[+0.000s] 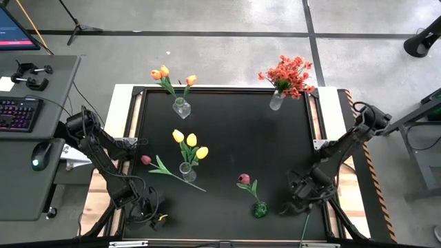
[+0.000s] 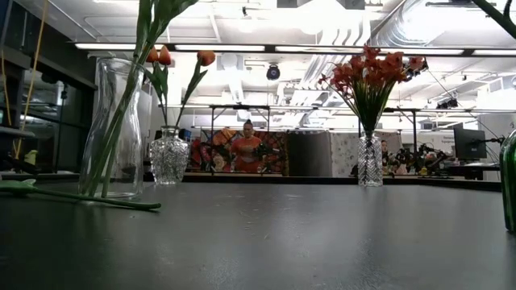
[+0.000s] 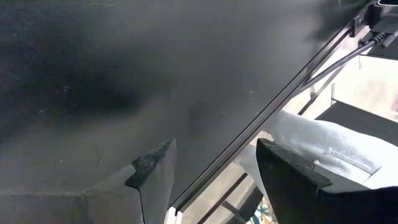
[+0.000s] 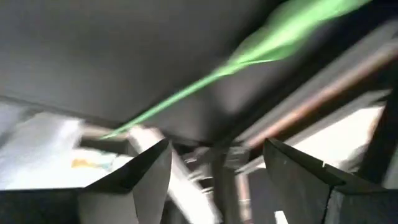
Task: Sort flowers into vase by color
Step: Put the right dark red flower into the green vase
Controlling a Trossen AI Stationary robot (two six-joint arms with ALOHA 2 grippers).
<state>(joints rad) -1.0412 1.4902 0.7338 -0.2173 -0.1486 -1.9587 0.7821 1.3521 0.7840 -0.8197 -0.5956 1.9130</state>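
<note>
**While both claws wait apart, two flowers lie loose**

Though matte and black, the bench (image 1: 227, 138) carries four glass vases. Orange tulips (image 1: 163, 73) stand upper left, a red-orange spray (image 1: 289, 74) upper right, yellow tulips (image 1: 190, 143) at centre, a pink tulip (image 1: 244, 180) in a green vase (image 1: 259, 209) lower right. One dark pink tulip (image 1: 147, 160) lies flat, centre left. Left claw (image 3: 214, 168) and right claw (image 4: 214, 165) both gape empty; a blurred green stem (image 4: 261, 50) crosses the right wrist view

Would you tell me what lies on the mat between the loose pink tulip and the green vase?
In the high view, nothing lies on the mat between the loose pink tulip and the green vase.
</note>
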